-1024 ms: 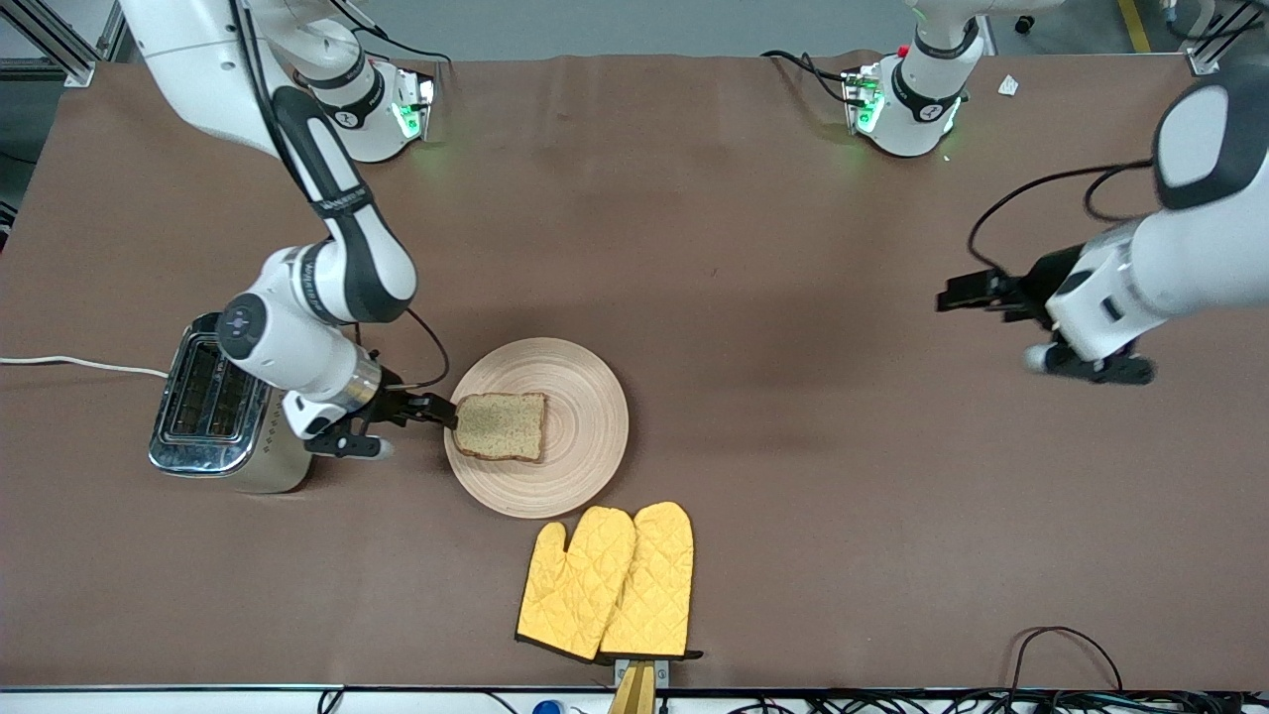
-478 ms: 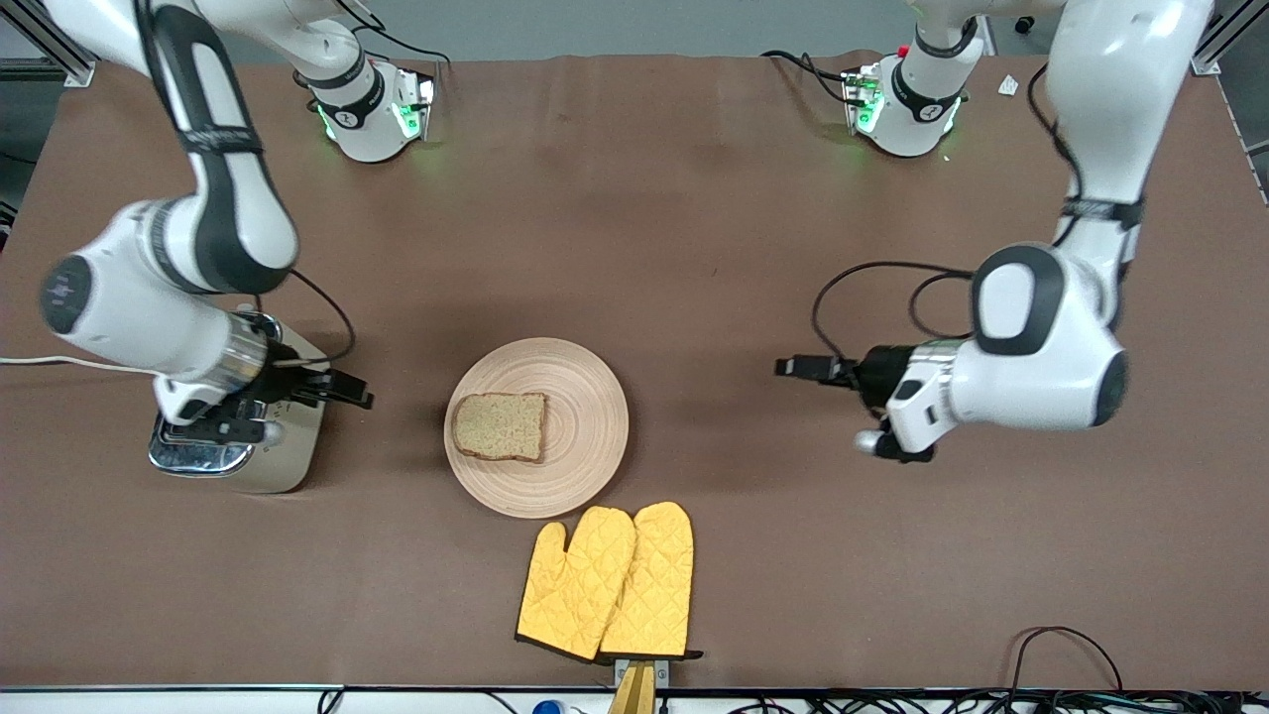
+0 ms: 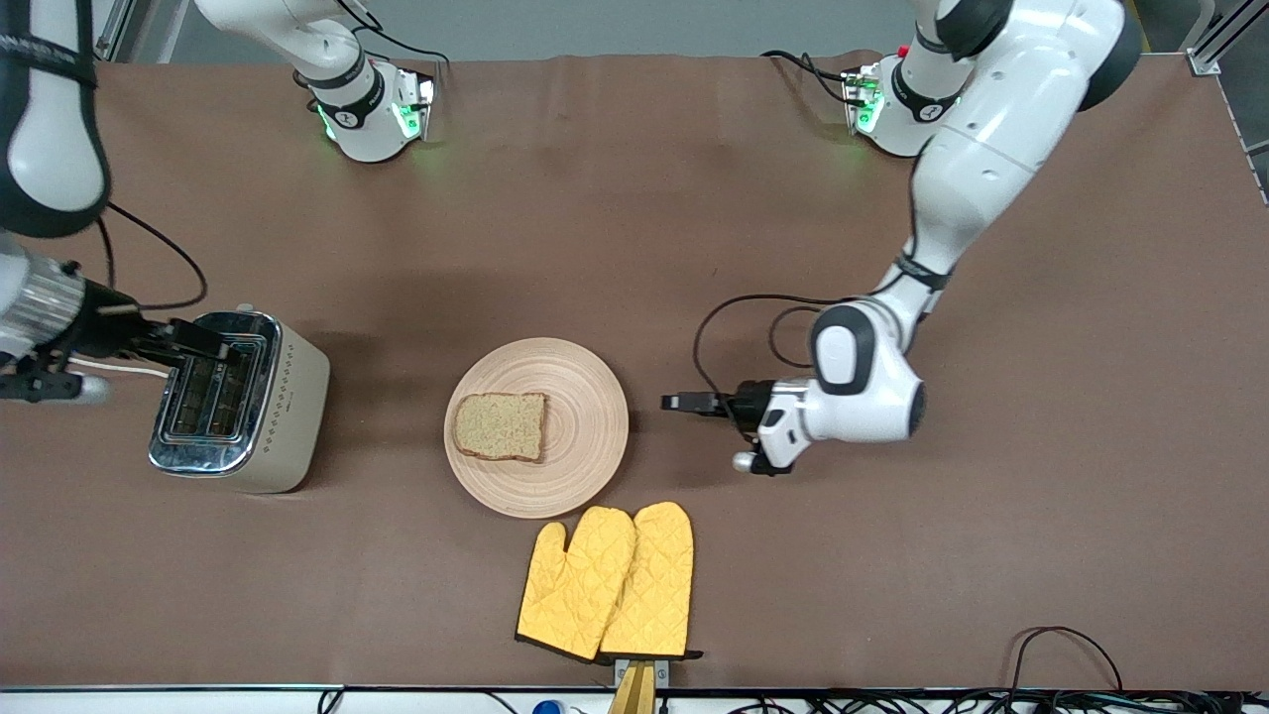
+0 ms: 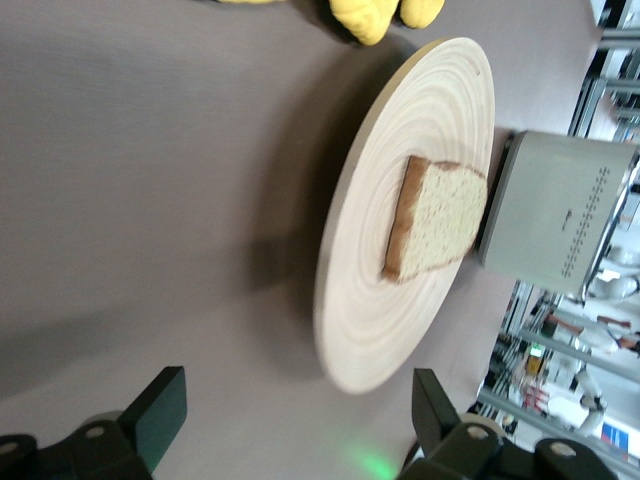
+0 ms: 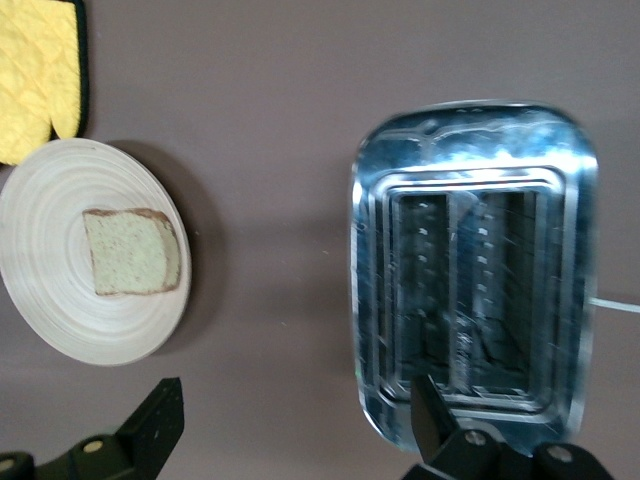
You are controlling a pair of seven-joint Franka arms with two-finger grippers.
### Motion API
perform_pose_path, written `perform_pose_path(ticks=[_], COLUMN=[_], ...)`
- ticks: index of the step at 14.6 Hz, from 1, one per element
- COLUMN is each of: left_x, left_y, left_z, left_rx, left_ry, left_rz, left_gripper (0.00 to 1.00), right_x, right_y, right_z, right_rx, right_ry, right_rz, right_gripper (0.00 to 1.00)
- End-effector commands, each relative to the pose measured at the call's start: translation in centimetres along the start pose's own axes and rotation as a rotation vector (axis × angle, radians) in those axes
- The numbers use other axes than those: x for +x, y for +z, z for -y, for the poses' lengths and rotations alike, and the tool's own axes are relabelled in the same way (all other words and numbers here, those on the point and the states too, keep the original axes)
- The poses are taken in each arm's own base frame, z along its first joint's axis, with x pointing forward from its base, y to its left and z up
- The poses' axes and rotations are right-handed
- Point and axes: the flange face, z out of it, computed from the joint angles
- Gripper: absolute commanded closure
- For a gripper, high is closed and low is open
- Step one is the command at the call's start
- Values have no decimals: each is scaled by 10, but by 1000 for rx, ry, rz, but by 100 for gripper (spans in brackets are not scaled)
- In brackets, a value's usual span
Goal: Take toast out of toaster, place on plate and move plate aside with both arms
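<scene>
Even, bright overhead light, no harsh hotspots. Soft shadows on the brown table (image 3: 634, 248) under both arms and beside the plate (image 3: 595, 397). Chrome toaster top (image 5: 470, 270) throws glare and streaky reflections. Left wrist view is slightly soft, with blurred background clutter. Green LED glow at the arm bases (image 3: 406, 114).

brown-covered table (image 3: 634, 198) with grey floor along its edge.

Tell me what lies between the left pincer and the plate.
Nothing: in the front view only bare brown tablecloth separates the open left pincer from the plate; the left wrist view shows the same.
</scene>
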Motion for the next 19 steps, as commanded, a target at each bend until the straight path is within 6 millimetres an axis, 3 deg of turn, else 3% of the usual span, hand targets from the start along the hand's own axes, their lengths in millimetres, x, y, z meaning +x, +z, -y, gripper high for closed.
perform_pose_path(ticks=[1,5,9,10,11,13,16,19], left_x=[9,16,14,13,10,9,9,12], left_y=[35,68,81,81,85,87,88,81], left_z=[-17,-14,-11,-12,-14,-14,-11,-11], left_rx=[-46,-56,-44,-47,-45,-33,-28,-25], left_ry=[-4,-2,37,36,49,123,136,180], left_rz=[-79,-122,-138,-139,-135,-151,-155,-163], left_gripper=[1,1,5,11,27,62,97,99], right_x=[-21,-33,-45,-46,-46,-46,-53,-55], right_y=[-59,-116,-131,-131,-131,-126,-127,-132], right_z=[10,31,33,34,38,64,94,89], right_rx=[-54,-157,-155,-156,-157,-183,-201,-201], right_ry=[-33,-21,-15,0,5,23,-7,19], right_rz=[-1,18,33,35,33,34,26,17], right_gripper=[0,0,0,0,0,0,0,0])
